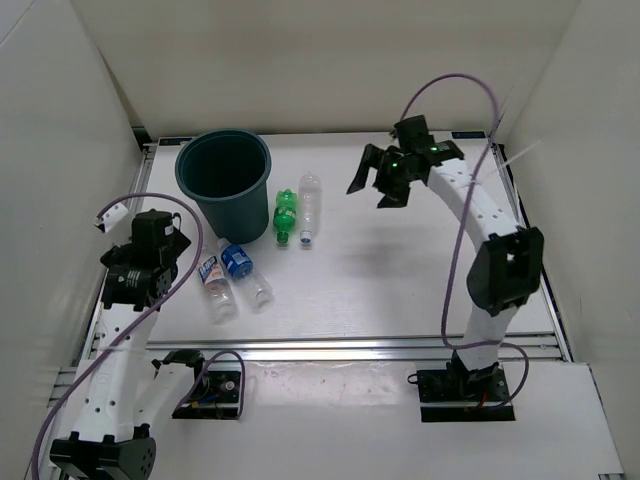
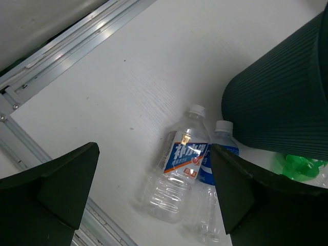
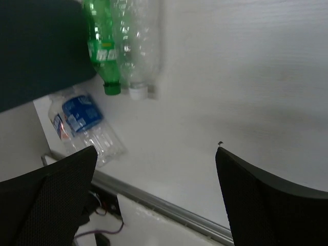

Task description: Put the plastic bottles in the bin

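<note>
Both gape: left end effector point(image 2: 154, 148), right end effector point(image 3: 156, 148); only overhead sees inside bin point(image 1: 228, 205).

The table point(image 1: 400, 280) was a white board with faint wood grain, evenly lit, shadows soft. Plain white panels boxed it in: a back wall point(image 1: 330, 60), a left wall point(image 1: 50, 150) and a right wall point(image 1: 600, 120). An aluminium rail point(image 1: 400, 347) ran along its near edge.
</note>
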`<state>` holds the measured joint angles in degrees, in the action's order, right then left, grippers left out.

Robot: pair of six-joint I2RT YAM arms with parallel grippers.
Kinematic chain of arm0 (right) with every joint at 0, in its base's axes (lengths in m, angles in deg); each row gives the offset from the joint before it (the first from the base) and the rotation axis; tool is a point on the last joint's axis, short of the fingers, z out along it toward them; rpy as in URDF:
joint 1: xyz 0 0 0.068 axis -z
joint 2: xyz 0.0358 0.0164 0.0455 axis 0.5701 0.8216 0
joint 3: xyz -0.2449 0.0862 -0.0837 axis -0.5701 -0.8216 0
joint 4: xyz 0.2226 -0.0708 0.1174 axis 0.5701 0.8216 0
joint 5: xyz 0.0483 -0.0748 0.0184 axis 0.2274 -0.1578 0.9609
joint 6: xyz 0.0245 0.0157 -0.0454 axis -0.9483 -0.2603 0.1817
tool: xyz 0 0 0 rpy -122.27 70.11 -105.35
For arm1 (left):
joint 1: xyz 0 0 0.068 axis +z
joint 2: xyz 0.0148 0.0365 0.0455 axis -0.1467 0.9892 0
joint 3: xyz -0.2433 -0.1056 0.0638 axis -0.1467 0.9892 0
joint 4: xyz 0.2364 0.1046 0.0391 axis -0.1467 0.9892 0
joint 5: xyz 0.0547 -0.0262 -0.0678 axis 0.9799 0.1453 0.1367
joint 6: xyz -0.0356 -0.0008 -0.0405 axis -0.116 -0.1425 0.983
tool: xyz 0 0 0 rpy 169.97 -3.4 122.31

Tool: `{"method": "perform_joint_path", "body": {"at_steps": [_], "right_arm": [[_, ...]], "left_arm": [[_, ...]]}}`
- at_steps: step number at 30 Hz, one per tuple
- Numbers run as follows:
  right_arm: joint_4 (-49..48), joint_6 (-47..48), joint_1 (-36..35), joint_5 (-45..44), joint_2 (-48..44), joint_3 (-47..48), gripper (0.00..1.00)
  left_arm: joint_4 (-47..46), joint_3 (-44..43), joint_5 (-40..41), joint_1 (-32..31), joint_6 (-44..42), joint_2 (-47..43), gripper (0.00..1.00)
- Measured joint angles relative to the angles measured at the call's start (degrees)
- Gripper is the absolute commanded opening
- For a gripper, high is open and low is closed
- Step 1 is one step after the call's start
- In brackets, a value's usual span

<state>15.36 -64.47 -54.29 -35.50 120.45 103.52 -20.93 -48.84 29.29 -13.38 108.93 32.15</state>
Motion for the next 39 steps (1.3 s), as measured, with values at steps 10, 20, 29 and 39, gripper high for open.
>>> {"method": "perform_joint_path", "body": {"at_steps": [10, 20, 29, 39], "right_arm": [[-3.19, 4.52, -6.01, 15.56, 20.98, 10.82, 1.0], [-5.81, 4.24, -5.62, 17.81, 34.01, 20.9, 1.0], [-9.86, 2.21, -4.81, 21.64, 41.86, 28.22, 1.0], [-14.73, -1.42, -4.28, 27.02, 48.59, 33.05, 1.0]], "left_arm": [[-1.92, -0.37, -3.02, 0.0, -6.97, 1.05, 1.0], [4.02, -3.32, -3.08, 0.0, -7.76, 1.18, 1.0], [8.22, -3.32, -3.96, 0.0, -4.24, 1.07, 1.0], [12.41, -6.54, -2.78, 0.39, -3.63, 4.61, 1.0]]}}
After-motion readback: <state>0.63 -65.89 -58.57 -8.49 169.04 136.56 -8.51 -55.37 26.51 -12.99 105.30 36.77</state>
